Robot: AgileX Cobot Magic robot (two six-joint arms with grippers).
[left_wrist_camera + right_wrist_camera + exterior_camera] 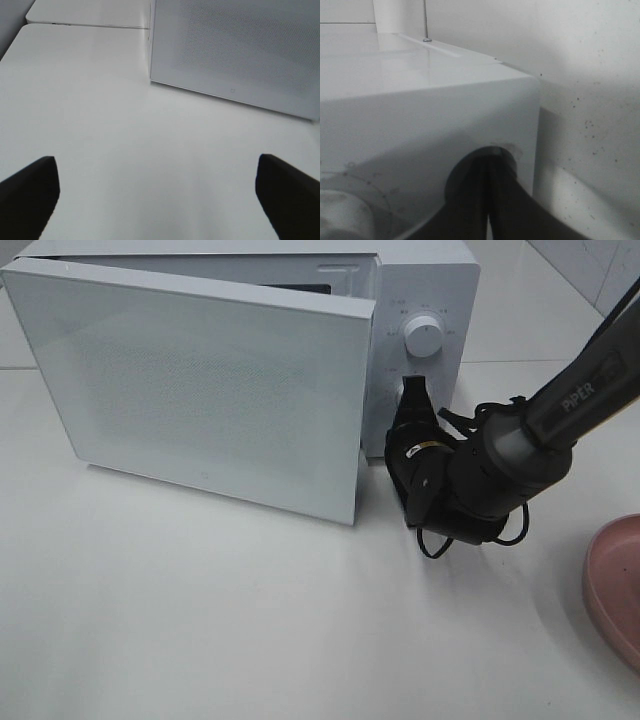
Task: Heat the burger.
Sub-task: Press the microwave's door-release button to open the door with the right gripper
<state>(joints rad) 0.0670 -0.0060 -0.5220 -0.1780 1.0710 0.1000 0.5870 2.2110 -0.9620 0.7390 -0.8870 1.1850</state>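
My right claw (412, 392), clenched on nothing, noses the microwave (430, 280) panel just below the dial (425, 337); the door (200, 380) stands ajar, my left claw (157, 192) spread empty. The burger is out of sight; I judge the door wants opening wider first

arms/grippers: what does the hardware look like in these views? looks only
Right arm: dark grey tube with white PIPER lettering and a lighter grey band near the wrist. Right gripper: black, with a small yellow-and-white label on its body and loose black cables around it. Left gripper: only two black, blunt fingertips show.
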